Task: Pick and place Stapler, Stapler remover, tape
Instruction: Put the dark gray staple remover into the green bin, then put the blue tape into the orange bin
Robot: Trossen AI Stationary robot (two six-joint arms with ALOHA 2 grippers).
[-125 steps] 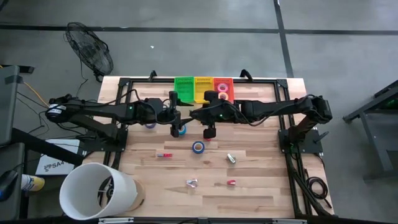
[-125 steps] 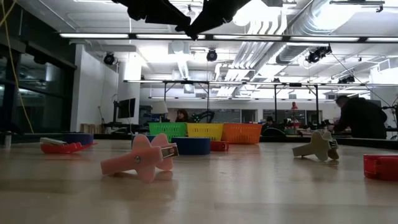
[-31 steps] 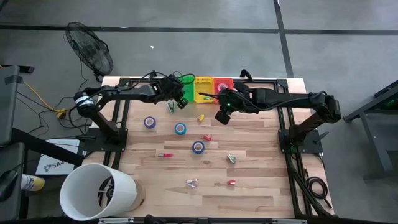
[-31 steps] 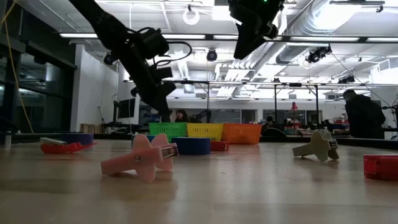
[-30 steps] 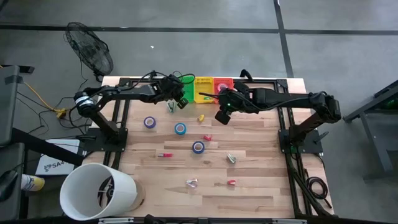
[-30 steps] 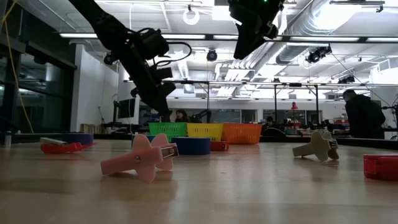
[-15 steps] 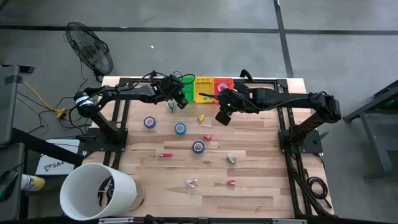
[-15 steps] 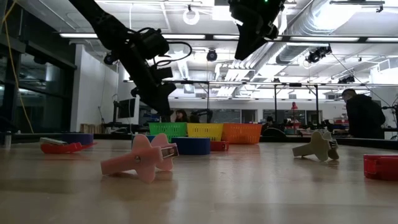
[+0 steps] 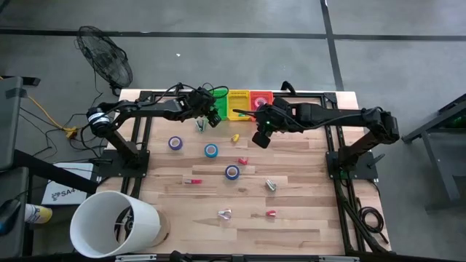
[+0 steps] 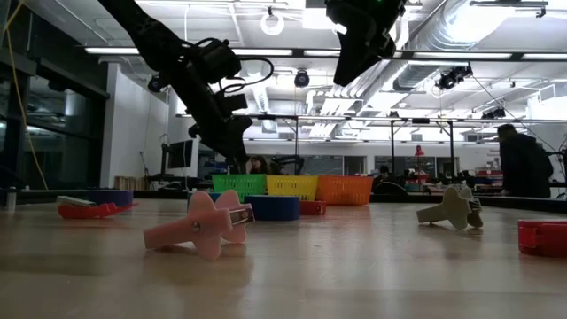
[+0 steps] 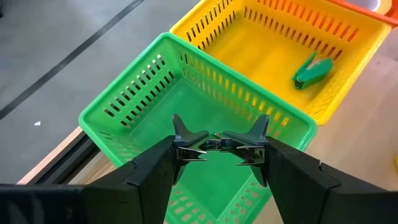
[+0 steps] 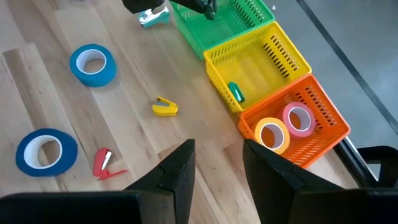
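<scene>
My left gripper (image 11: 219,155) hangs over the green basket (image 11: 149,106) with a dark, silvery-clawed stapler remover (image 11: 219,142) between its fingers. My right gripper (image 12: 217,165) is open and empty, high above the table near the orange basket (image 12: 323,106), which holds a yellow tape (image 12: 268,135) and a pink tape (image 12: 298,118). A green stapler (image 12: 234,92) lies in the yellow basket (image 12: 261,59). Two blue tapes (image 9: 210,151) (image 9: 231,172) and a purple tape (image 9: 175,143) lie flat on the table. My left gripper has the stapler remover between its two fingers, the remover's two outer handles (image 11: 184,134) against the inner sides of the fingers. The fingers slant down from the table's near left. The remover hangs clear above the green basket's floor, its claws standing apart between the fingers.
Loose on the table lie a silvery remover (image 9: 199,125), a yellow piece (image 9: 235,137), red pieces (image 9: 242,161) (image 9: 191,180) (image 9: 270,213), a pink remover (image 9: 224,213) and a pale one (image 9: 270,185). A white bucket (image 9: 113,222) stands at the near left corner.
</scene>
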